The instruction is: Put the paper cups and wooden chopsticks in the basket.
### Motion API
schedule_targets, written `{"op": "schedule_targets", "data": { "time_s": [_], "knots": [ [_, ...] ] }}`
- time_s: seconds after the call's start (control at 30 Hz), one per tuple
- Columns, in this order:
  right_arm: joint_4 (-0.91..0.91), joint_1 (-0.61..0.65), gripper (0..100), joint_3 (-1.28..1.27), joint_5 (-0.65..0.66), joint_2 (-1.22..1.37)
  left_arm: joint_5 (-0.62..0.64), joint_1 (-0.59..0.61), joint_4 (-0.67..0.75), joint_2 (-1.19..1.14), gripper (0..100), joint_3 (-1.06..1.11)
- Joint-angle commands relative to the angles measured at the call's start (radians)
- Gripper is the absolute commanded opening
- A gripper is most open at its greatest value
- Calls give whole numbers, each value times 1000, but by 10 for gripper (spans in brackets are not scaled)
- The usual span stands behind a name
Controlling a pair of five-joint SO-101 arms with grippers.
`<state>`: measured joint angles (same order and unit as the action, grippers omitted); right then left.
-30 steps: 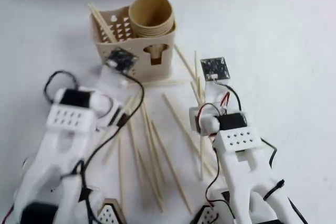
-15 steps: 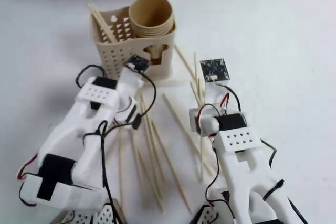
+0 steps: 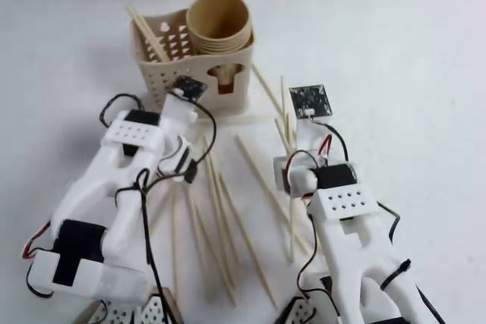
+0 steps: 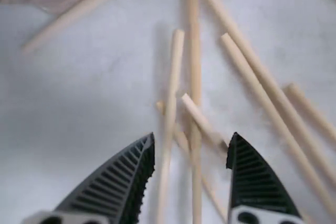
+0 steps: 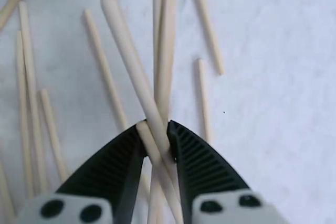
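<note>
Where the fixed camera looks down over the white table [image 3: 425,73], the basket [image 3: 163,81] stands at the far side. A stack of paper cups [image 3: 220,20] sits upright in its right part, and a few wooden chopsticks [image 3: 148,34] lean out of its left part. Many more chopsticks lie scattered on the table in front of the basket, between and under the 2 arms. The left arm [image 3: 125,165] bends down just in front of the basket, and the right arm [image 3: 342,202] stretches over the sticks to the right of the heap.

In the left wrist view, the left gripper [image 4: 191,139] hangs low over the table with its jaws apart. Several loose chopsticks lie crossed between and beyond its tips; I cannot tell whether they touch.

In the right wrist view, the right gripper [image 5: 155,127] has its jaws clamped on at least 2 chopsticks that cross between them, 1 slanting away from the other. More sticks lie flat on the table around them.
</note>
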<state>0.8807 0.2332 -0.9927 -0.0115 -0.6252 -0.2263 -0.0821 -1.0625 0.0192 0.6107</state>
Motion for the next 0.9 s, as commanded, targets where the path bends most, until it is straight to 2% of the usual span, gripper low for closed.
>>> {"op": "schedule_targets", "data": {
  "time_s": [0.0, 0.13, 0.37, 0.57, 0.87],
  "knots": [
    [-7, -7, 18, 5, -6, -28, 9, 27, 14, -4, 229, -32],
    [-4, -7, 18, 5, -6, -28, 11, 19, 6, -82, 226, -66],
    [-2, -8, 18, 5, -6, -28, 3, 1, -74, -194, 150, -173],
    [-2, -8, 18, 5, -6, -28, -55, -56, -106, -211, 24, -173],
    [-2, -10, 18, 5, -3, -28, -58, -156, -213, -203, 23, -184]
  ]
}}
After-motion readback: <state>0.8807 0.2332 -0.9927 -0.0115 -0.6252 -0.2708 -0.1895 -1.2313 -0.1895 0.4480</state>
